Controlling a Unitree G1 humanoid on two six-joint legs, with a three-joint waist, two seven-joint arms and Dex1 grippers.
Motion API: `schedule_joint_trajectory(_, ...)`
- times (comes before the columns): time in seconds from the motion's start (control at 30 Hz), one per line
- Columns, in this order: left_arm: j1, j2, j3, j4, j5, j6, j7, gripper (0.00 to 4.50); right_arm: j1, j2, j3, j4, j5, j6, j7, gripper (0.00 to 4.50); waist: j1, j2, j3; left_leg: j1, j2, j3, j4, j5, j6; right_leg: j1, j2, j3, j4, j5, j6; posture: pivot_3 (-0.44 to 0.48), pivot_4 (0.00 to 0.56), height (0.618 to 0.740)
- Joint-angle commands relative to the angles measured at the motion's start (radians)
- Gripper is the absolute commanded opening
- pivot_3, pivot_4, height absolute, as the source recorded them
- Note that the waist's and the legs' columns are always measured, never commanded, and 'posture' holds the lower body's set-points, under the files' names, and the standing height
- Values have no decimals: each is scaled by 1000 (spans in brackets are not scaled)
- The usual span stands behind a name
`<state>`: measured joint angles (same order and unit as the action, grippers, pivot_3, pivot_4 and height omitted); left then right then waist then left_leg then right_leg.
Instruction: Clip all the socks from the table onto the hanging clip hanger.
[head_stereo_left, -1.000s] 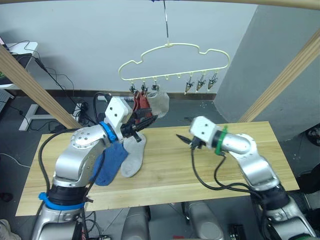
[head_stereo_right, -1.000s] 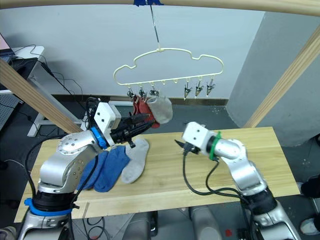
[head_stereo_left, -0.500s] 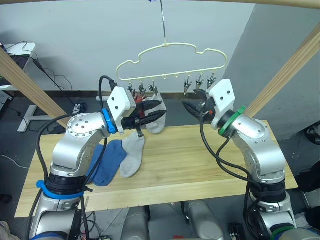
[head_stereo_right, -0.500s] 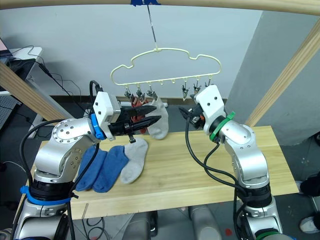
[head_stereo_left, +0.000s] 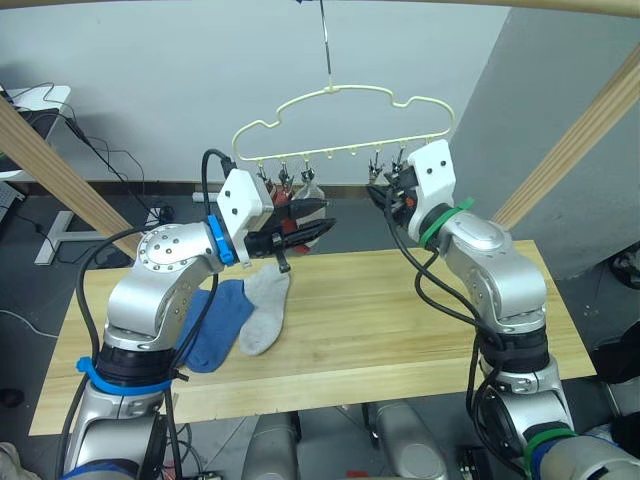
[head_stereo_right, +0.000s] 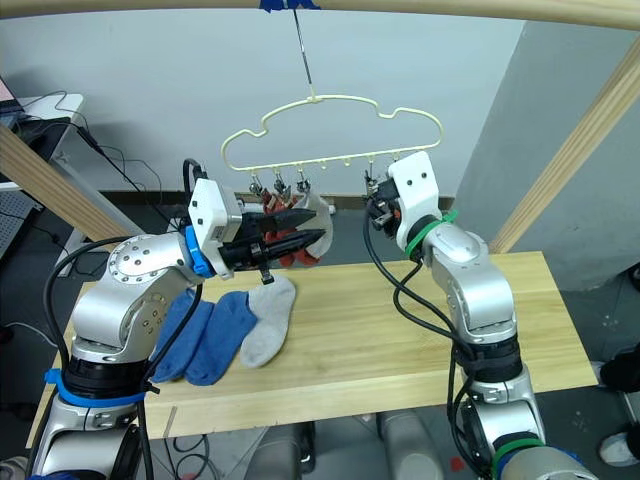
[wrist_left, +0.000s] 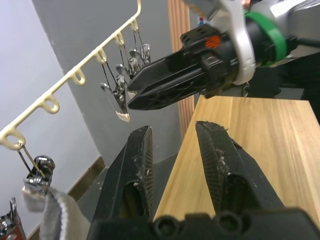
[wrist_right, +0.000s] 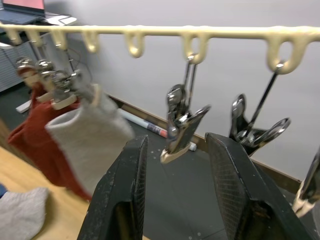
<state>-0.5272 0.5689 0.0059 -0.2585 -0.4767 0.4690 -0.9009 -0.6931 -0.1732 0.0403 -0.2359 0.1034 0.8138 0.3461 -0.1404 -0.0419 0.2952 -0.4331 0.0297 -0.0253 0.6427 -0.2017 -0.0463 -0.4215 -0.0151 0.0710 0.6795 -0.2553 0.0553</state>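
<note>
Head views: the clip hanger hangs above the table; two rust red socks and one grey sock hang clipped. Two blue socks and a grey sock lie on the table.

Left wrist view: left gripper open, empty.

Right wrist view: right gripper open, flanking a metal clip.

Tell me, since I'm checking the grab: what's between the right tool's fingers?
An empty metal clip of the hanger, hanging between the open right tool fingers, seen in the right wrist view.
</note>
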Motion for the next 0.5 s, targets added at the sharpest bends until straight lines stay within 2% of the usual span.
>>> schedule_joint_trajectory(0.03,-31,12,32,0,-47,22,-15,1517,-33,9,-10,8,19,-35,-9,1902,0,0,0,0,0,0,0,0,0,0,0,0,0,0,0,-195,265,740)
schedule_joint_trajectory(0.5,-15,25,10,-21,-42,36,-13,1517,-95,49,26,99,23,-106,-8,1902,-1,0,0,0,0,0,0,0,0,0,0,0,0,0,0,-186,259,740)
